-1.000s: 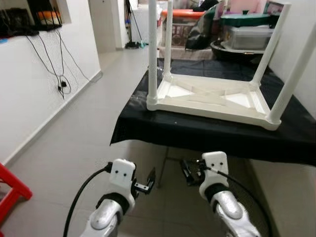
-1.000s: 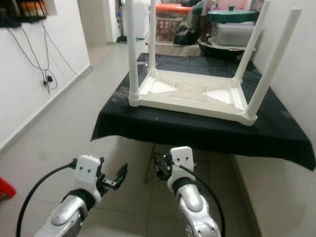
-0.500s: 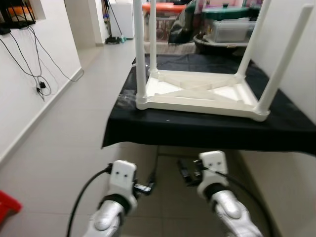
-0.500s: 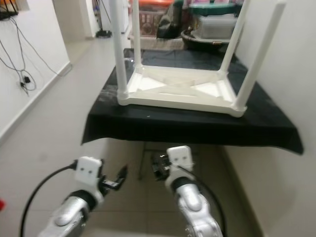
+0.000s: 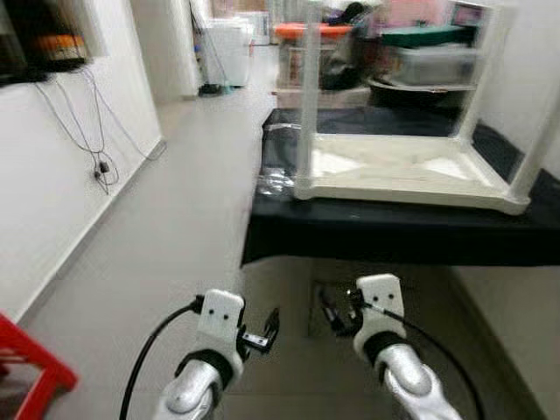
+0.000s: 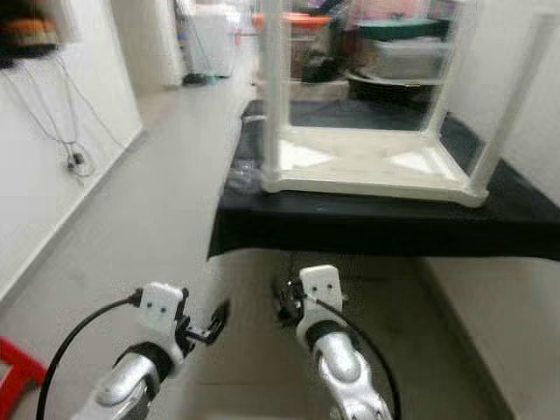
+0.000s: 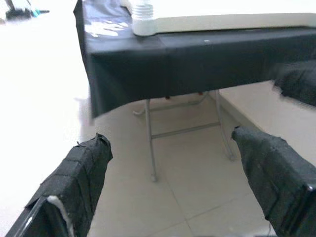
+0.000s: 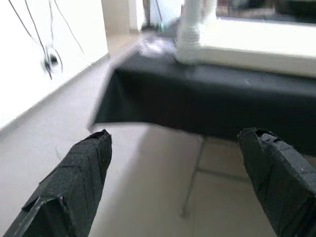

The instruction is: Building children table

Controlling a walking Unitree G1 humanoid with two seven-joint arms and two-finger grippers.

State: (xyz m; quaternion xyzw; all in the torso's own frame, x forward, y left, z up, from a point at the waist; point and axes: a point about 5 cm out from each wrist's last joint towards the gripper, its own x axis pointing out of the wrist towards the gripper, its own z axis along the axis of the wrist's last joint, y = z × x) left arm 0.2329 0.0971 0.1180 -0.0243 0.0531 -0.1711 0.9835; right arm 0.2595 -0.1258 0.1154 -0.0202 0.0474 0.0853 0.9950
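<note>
A white plastic children's table (image 5: 402,171) lies upside down, legs pointing up, on a stand covered with a black cloth (image 5: 385,238). The picture is blurred. My left gripper (image 5: 263,328) and right gripper (image 5: 331,312) are held short of the cloth's front edge and higher than the stand's top. Both are open and hold nothing. In the left wrist view the black fingers (image 7: 79,182) frame the cloth (image 7: 187,54) and one white corner leg socket (image 7: 143,19). The right wrist view looks between its spread fingers (image 8: 74,182) at the same corner (image 8: 190,39).
A white wall with dangling cables (image 5: 98,157) runs along the left. A red stool (image 5: 35,372) stands at the lower left. Storage boxes (image 5: 429,57) crowd behind the stand. Thin metal folding legs (image 7: 150,143) show under the cloth. Crumpled clear plastic (image 5: 276,181) lies on its left corner.
The whole view has swung, so the stand and white table now sit further right and the red stool shows more. Both grippers stay open and higher than the stand's top.
</note>
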